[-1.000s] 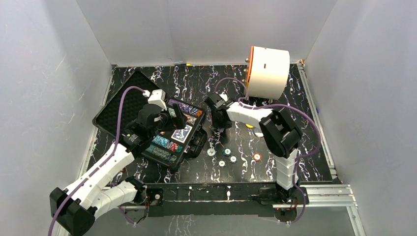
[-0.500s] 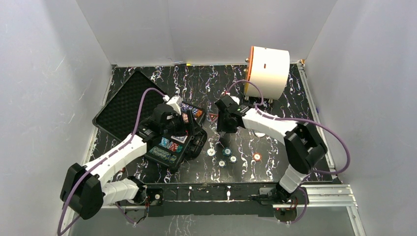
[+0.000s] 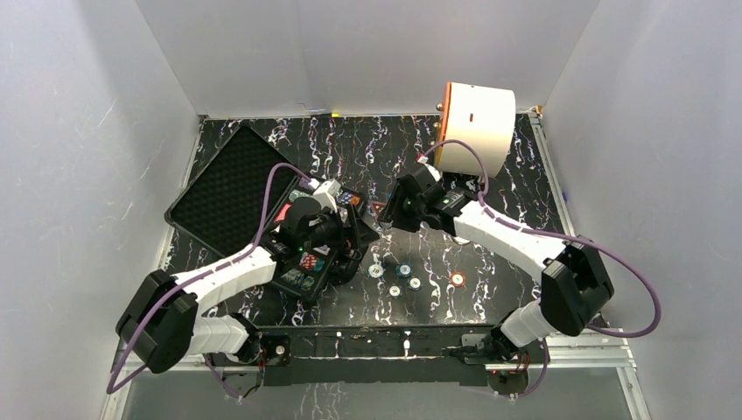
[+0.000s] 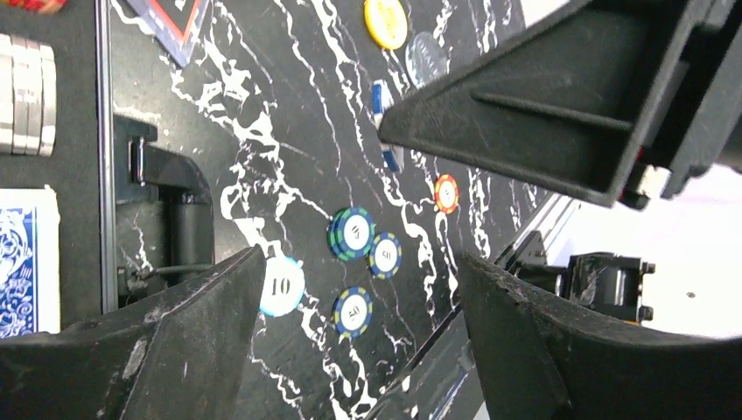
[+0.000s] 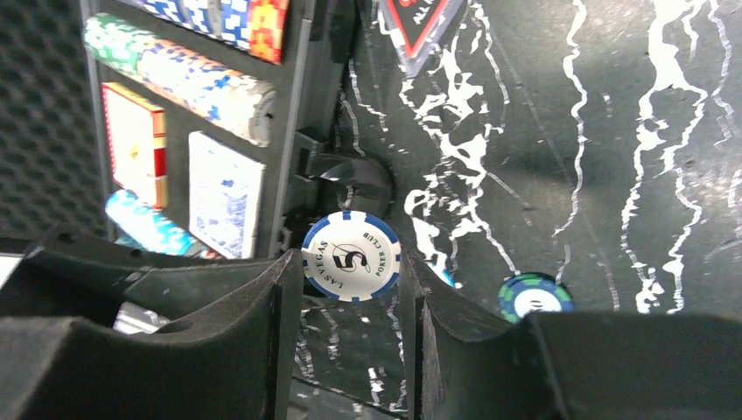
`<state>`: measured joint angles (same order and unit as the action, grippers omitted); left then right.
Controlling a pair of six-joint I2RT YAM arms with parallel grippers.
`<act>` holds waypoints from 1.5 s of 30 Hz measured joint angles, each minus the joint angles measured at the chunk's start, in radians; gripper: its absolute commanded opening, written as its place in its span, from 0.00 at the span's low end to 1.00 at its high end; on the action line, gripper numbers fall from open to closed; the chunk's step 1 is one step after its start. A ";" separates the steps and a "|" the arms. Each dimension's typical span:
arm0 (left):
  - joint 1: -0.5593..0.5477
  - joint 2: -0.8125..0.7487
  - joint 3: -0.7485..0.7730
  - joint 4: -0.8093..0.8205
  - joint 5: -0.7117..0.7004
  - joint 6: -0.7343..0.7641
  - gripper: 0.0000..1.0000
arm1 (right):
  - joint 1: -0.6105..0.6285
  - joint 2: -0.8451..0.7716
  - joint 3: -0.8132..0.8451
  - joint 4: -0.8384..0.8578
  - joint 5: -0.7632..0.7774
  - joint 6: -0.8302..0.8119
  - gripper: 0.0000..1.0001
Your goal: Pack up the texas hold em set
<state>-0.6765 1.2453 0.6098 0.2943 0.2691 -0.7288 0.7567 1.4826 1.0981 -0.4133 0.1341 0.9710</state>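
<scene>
The black case (image 3: 219, 188) lies open at the left side of the table (image 3: 525, 236), lid flat toward the far left corner, with stacked chips (image 5: 197, 74) and card decks (image 5: 226, 194) in its tray. The left gripper (image 4: 359, 319) hangs at the case's right edge, jaws spread, holding nothing. The right gripper (image 5: 350, 302), just beside that edge, pinches a white-and-blue chip (image 5: 351, 256) marked 5; loose chips (image 3: 404, 278) lie toward the near edge.

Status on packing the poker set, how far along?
Done: chip rows, red deck and blue deck sit in the case. In hand: right gripper pinches a white-and-blue 5 chip near the case; left gripper is open, empty. Left: loose chips and a yellow button on the table; the lid lies open.
</scene>
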 measured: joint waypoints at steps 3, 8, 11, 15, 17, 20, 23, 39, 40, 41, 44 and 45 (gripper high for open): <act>-0.001 0.016 0.000 0.074 -0.020 -0.032 0.72 | 0.000 -0.048 -0.003 0.006 -0.026 0.065 0.44; -0.002 0.019 -0.011 0.182 -0.031 -0.069 0.56 | 0.000 -0.097 -0.037 0.050 -0.093 0.200 0.44; -0.002 0.019 -0.011 0.210 -0.054 -0.082 0.48 | 0.000 -0.115 -0.048 0.058 -0.114 0.240 0.44; -0.007 0.020 -0.011 0.246 -0.079 -0.105 0.30 | -0.001 -0.132 -0.068 0.108 -0.134 0.304 0.44; -0.011 0.024 -0.011 0.264 -0.099 -0.119 0.22 | -0.003 -0.150 -0.068 0.115 -0.138 0.315 0.44; -0.016 0.024 -0.011 0.289 -0.117 -0.119 0.11 | -0.004 -0.150 -0.068 0.132 -0.138 0.335 0.44; -0.019 0.024 -0.011 0.303 -0.128 -0.119 0.00 | -0.004 -0.150 -0.079 0.154 -0.139 0.351 0.44; -0.011 -0.004 0.065 -0.061 -0.325 0.035 0.32 | -0.045 -0.053 -0.056 0.064 -0.015 0.120 0.62; -0.009 -0.009 0.067 -0.079 -0.333 0.041 0.34 | -0.054 -0.027 -0.043 0.043 0.005 0.082 0.62; -0.006 -0.013 0.070 -0.099 -0.339 0.047 0.36 | -0.062 -0.002 -0.029 0.020 0.025 0.047 0.62; -0.003 -0.018 0.077 -0.134 -0.345 0.059 0.41 | -0.082 0.078 0.015 -0.055 0.090 -0.055 0.62; -0.002 -0.019 0.077 -0.143 -0.344 0.060 0.42 | -0.087 0.105 0.029 -0.079 0.113 -0.087 0.62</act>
<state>-0.6785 1.2266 0.6872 0.1509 -0.0750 -0.6685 0.6693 1.5871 1.1271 -0.4923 0.2474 0.8841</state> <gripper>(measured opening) 0.382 0.622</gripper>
